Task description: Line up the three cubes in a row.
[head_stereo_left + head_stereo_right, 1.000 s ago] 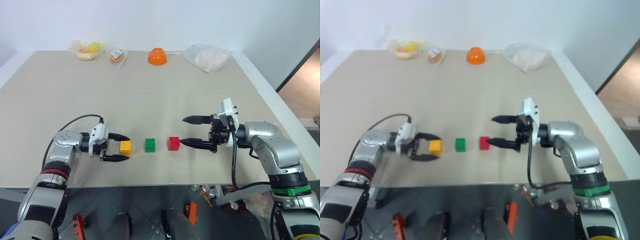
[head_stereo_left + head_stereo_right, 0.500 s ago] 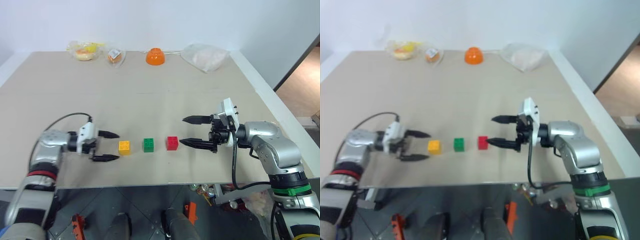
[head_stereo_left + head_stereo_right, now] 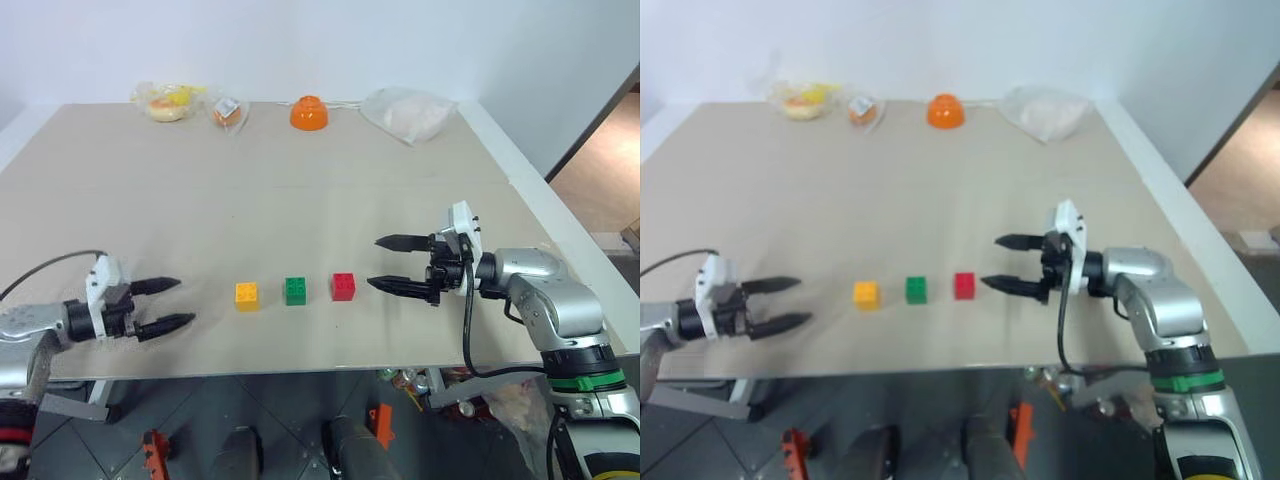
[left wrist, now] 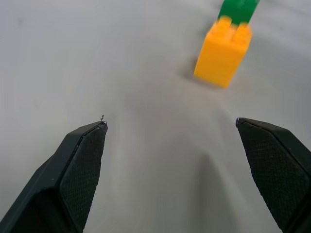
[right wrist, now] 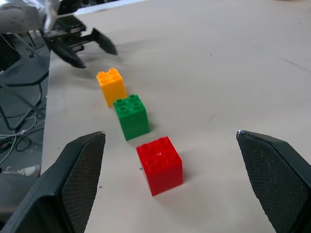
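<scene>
I've pulled my left gripper (image 3: 165, 305) back from the yellow cube (image 3: 247, 295), fingers spread and empty. Yellow, green cube (image 3: 296, 290) and red cube (image 3: 343, 286) sit in a row; my right gripper (image 3: 388, 263) hangs released beside red, so I judge it done.

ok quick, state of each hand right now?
Left hand: open, holding nothing, clear of the yellow-orange cube.
Right hand: open, holding nothing, beside the red cube, not touching it.
</scene>
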Robot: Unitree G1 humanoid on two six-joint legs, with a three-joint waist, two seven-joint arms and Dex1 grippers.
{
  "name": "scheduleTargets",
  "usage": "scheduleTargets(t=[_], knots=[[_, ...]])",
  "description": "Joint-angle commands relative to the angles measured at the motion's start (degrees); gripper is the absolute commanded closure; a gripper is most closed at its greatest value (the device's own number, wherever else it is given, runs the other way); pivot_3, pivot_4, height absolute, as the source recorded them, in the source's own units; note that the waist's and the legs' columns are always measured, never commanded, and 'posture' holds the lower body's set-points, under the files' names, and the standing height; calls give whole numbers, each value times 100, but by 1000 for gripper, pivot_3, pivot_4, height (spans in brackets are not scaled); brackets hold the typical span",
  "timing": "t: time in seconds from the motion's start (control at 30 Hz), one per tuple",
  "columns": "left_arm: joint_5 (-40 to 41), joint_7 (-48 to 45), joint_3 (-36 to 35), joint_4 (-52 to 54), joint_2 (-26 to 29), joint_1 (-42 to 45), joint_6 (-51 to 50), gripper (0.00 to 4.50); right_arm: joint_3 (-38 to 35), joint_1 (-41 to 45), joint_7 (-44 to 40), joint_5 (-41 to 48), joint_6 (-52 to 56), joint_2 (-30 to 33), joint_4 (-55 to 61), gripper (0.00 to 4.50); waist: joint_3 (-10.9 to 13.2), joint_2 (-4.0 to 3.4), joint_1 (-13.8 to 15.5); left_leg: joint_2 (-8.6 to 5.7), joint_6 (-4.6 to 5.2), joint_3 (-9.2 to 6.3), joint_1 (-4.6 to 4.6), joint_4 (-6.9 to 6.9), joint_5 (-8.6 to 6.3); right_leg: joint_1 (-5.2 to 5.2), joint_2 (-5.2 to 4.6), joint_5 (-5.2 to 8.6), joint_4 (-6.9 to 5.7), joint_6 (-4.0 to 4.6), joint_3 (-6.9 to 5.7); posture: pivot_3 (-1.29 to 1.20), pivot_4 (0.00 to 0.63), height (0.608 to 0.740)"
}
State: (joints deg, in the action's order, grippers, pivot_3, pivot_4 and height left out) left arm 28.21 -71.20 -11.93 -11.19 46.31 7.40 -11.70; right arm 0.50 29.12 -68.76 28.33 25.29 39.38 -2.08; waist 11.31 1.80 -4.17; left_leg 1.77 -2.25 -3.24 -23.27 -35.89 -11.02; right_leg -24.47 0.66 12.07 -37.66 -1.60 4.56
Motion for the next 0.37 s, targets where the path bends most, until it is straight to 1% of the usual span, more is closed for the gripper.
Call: scheduleTargets(t=[0.03,0.13,0.37], knots=[[148,227,-334,501,89,-130,-159,115,-93,34,-90,-50,-156,70,-63,0,0,0,-2,0,0,3,4,0,0,2,-1,1,0,1,1,0,150,740],[-80,440,-210,566,140,-167,-239,115,-51,34,-125,-117,-200,67,-136,0,0,0,-3,-1,0,5,4,-1,0,2,-2,1,0,1,3,0,150,740],[-7,668,-257,704,-46,-111,-258,115,-119,-43,-56,-125,-158,17,-92,0,0,0,-4,-2,-1,8,3,8,0,-1,-2,3,1,1,4,0,150,740]])
